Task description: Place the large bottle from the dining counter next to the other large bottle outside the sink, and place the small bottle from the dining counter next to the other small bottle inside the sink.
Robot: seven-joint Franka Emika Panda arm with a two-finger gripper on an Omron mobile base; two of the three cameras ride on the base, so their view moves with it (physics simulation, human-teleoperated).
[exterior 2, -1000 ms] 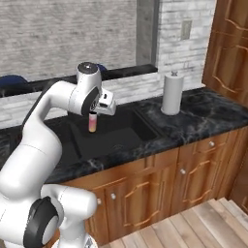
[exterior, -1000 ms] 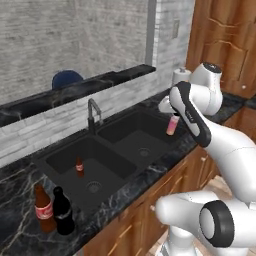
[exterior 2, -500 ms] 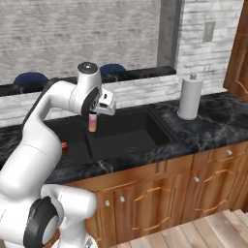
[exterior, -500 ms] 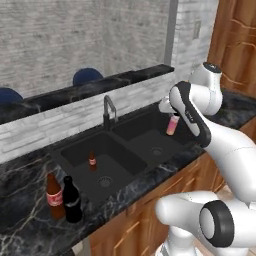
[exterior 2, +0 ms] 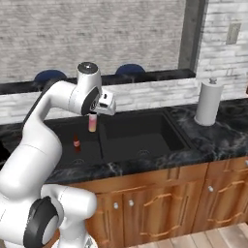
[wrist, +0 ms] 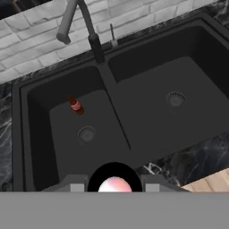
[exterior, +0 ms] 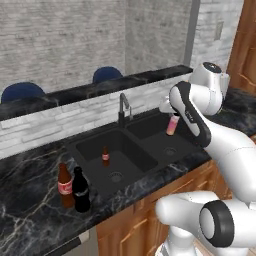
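My gripper [exterior: 173, 118] is shut on the small pale-pink bottle [exterior: 171, 128], holding it upright by its top above the right basin of the black sink [exterior: 136, 156]. From the right base view the gripper [exterior 2: 92, 115] and the pink bottle [exterior 2: 92, 125] hang over the divider between the basins. In the hand view the pink bottle [wrist: 115, 184] sits between the finger tips. The other small bottle [exterior: 105, 154] [wrist: 76, 105] stands in the left basin. On the counter left of the sink, the amber-brown bottle [exterior: 64, 186] and the black large bottle [exterior: 81, 190] stand side by side.
A curved metal faucet [exterior: 123, 107] rises behind the sink divider. The dining counter [exterior: 100, 89] runs behind the brick ledge, with blue stools [exterior: 107, 74] beyond it. A paper towel roll [exterior 2: 208, 102] stands on the counter right of the sink.
The whole scene has shifted across both base views, so the base has turned to the left. The arm keeps the same pose with the pink bottle still gripped.
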